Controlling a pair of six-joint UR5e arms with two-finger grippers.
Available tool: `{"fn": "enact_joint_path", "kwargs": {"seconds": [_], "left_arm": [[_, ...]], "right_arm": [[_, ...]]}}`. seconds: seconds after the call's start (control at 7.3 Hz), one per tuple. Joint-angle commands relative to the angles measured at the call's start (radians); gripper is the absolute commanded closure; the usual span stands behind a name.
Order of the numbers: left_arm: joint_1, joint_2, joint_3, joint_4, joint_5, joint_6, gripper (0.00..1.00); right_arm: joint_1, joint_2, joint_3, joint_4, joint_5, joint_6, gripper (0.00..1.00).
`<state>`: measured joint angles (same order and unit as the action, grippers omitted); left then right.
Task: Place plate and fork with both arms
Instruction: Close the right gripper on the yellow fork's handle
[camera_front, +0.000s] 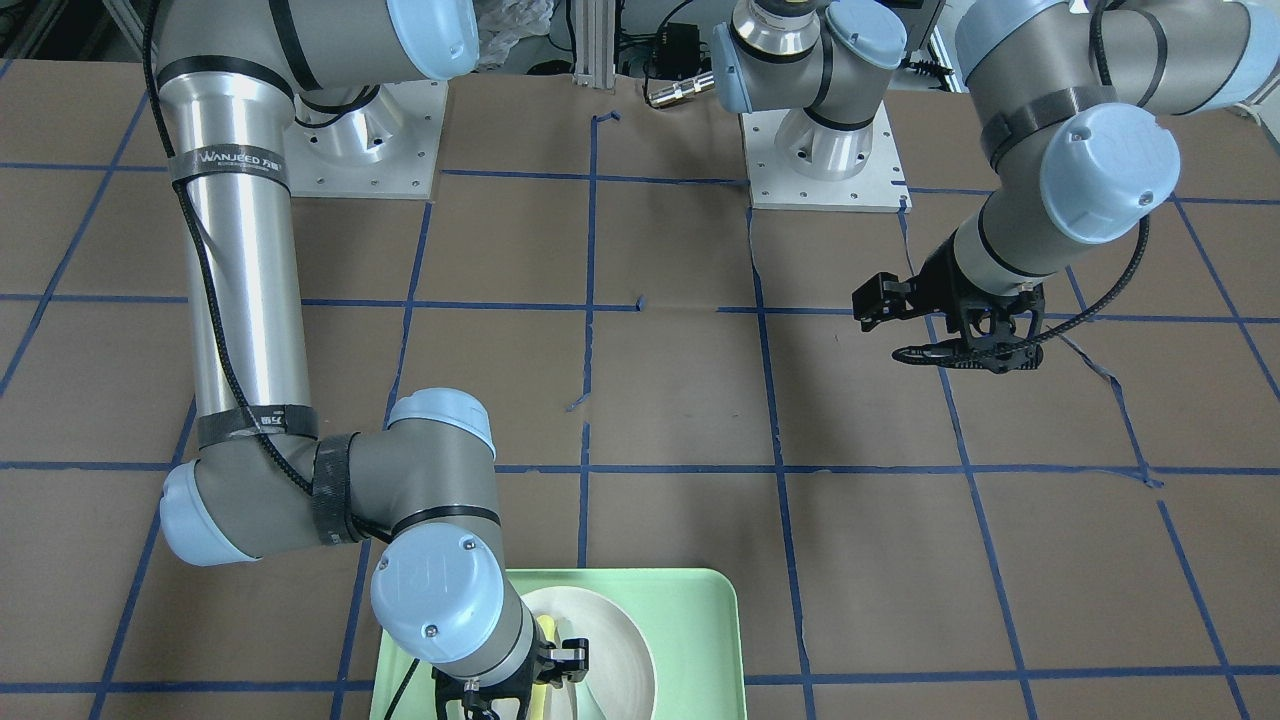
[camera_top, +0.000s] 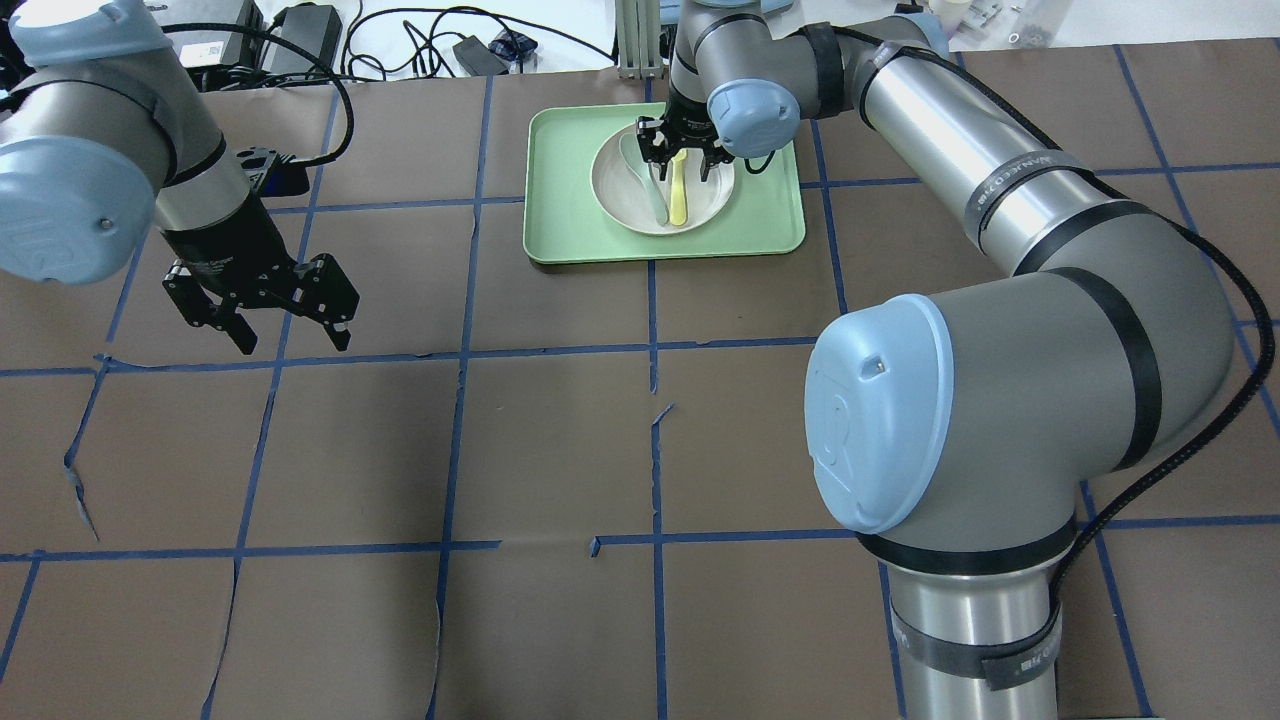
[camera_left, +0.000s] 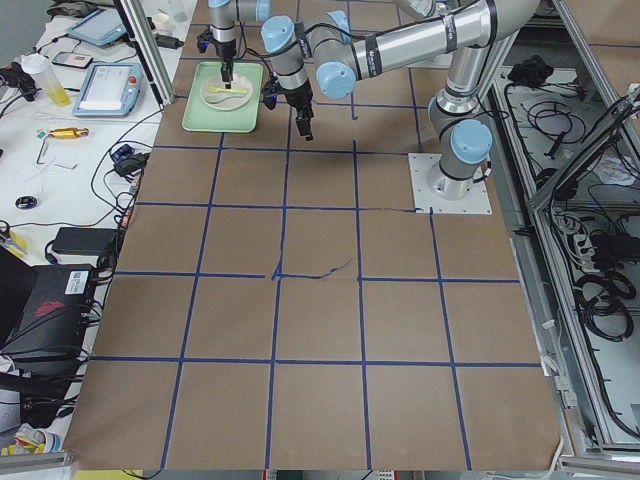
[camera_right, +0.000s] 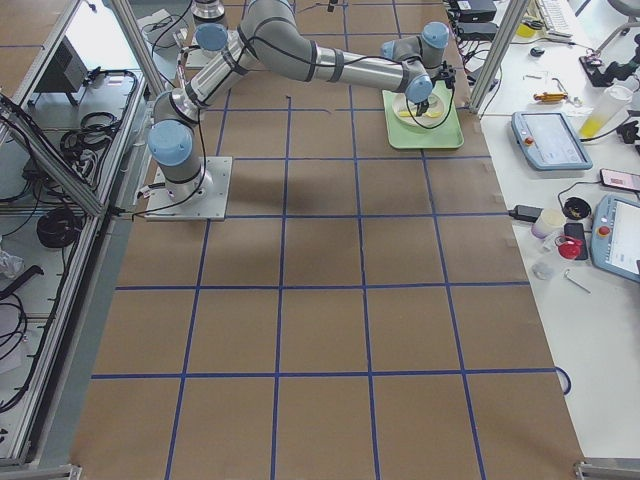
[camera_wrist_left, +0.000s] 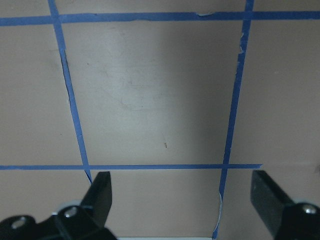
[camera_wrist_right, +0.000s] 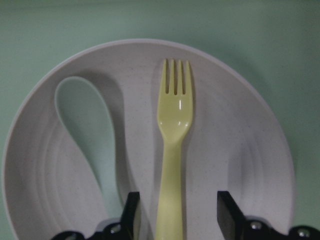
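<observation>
The off-white plate (camera_top: 712, 190) lies in the mint-green tray (camera_top: 770, 215) at the table's far side. The pale-yellow fork (camera_top: 678, 195) lies on the plate next to a grey-green spoon (camera_top: 650, 190). My right gripper (camera_top: 683, 152) is open over the plate, its fingers either side of the fork's handle. The right wrist view shows the fork (camera_wrist_right: 175, 110), the spoon (camera_wrist_right: 82, 115) and the plate (camera_wrist_right: 240, 150), with the gripper (camera_wrist_right: 180, 215) straddling the handle without touching it. My left gripper (camera_top: 292, 335) is open and empty over bare table at the left.
The table is brown paper with a grid of blue tape (camera_top: 655, 345). The tray's raised rim (camera_front: 735, 640) surrounds the plate. Cables and power bricks (camera_top: 300, 25) lie beyond the table's far edge. The left wrist view shows only paper and tape under the open gripper (camera_wrist_left: 182, 200).
</observation>
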<state>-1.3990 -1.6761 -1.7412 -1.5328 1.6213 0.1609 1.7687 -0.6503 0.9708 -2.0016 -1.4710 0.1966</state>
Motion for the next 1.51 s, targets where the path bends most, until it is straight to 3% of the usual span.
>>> {"fn": "enact_joint_path", "kwargs": {"seconds": [0.0, 0.55, 0.68, 0.82, 0.96, 1.1, 1.37], "left_arm": [[0.000, 0.001, -0.008, 0.005, 0.000, 0.000, 0.00], [0.000, 0.004, -0.008, 0.005, 0.003, 0.003, 0.00], [0.000, 0.004, -0.008, 0.005, 0.018, 0.005, 0.00], [0.002, 0.004, -0.008, 0.005, 0.022, 0.011, 0.00], [0.003, 0.004, -0.006, 0.005, 0.022, 0.012, 0.00], [0.003, 0.004, -0.006, 0.005, 0.026, 0.014, 0.00], [0.005, 0.004, -0.006, 0.005, 0.043, 0.016, 0.00]], "right_arm": [[0.000, 0.009, 0.002, 0.001, 0.000, 0.001, 0.39], [0.000, 0.020, 0.008, 0.003, 0.000, 0.004, 0.43], [0.000, 0.018, 0.008, 0.010, 0.000, -0.005, 0.52], [0.000, 0.014, 0.008, 0.017, -0.003, -0.005, 0.79], [0.000, 0.014, 0.008, 0.026, -0.003, -0.005, 0.93], [0.000, 0.008, 0.008, 0.029, -0.003, -0.006, 1.00], [0.000, -0.011, 0.009, 0.041, -0.003, 0.001, 1.00]]}}
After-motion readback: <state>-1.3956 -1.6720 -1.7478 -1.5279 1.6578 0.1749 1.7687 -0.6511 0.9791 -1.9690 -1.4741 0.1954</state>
